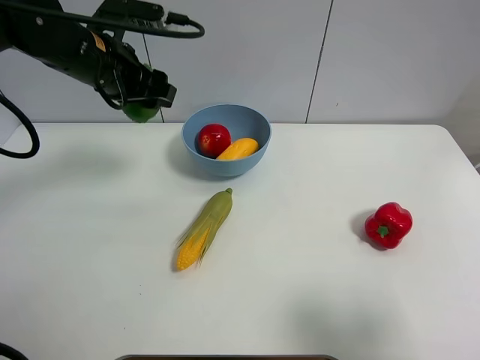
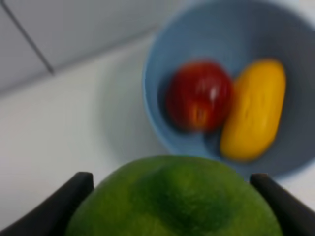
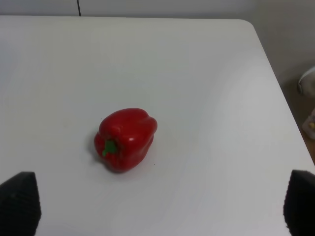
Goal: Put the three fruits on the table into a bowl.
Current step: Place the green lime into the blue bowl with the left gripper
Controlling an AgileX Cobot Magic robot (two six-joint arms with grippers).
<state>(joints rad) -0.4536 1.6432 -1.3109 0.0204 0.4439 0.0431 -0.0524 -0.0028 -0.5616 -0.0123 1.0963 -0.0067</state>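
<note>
The light-blue bowl stands at the back middle of the white table. A red apple and a yellow-orange mango lie inside it. My left gripper is shut on the dark-green lime and holds it in the air, left of the bowl. In the left wrist view the lime sits between the two fingers, with the bowl, apple and mango beyond it. My right gripper is open above the table near the bell pepper; it is out of the exterior view.
A green-husked corn cob lies in the middle of the table. A red bell pepper sits at the right and shows in the right wrist view. The table's right edge is close to the pepper.
</note>
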